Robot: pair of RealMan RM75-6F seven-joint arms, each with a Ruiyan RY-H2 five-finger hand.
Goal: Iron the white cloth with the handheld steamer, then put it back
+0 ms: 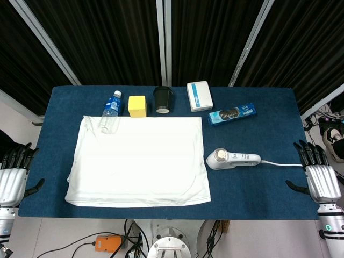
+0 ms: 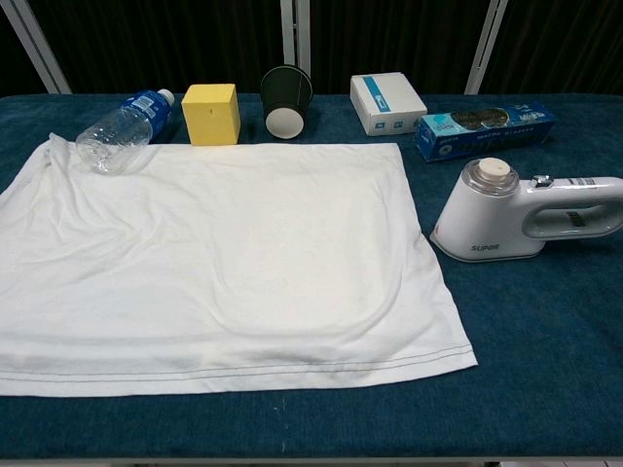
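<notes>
The white cloth (image 1: 138,160) (image 2: 219,263) lies spread flat on the blue table, left of centre. Just off its right edge the white handheld steamer (image 1: 232,158) (image 2: 526,212) stands on its base, its cord running right. My left hand (image 1: 12,174) hangs beyond the table's left edge, fingers apart and holding nothing. My right hand (image 1: 318,174) is off the table's right edge, fingers spread, a little way from the steamer's cord. Neither hand shows in the chest view.
Along the back edge of the cloth stand a water bottle (image 1: 110,111) lying on the cloth's corner, a yellow block (image 1: 137,106), a dark paper cup (image 1: 163,100), a white box (image 1: 199,96) and a blue biscuit pack (image 1: 232,114).
</notes>
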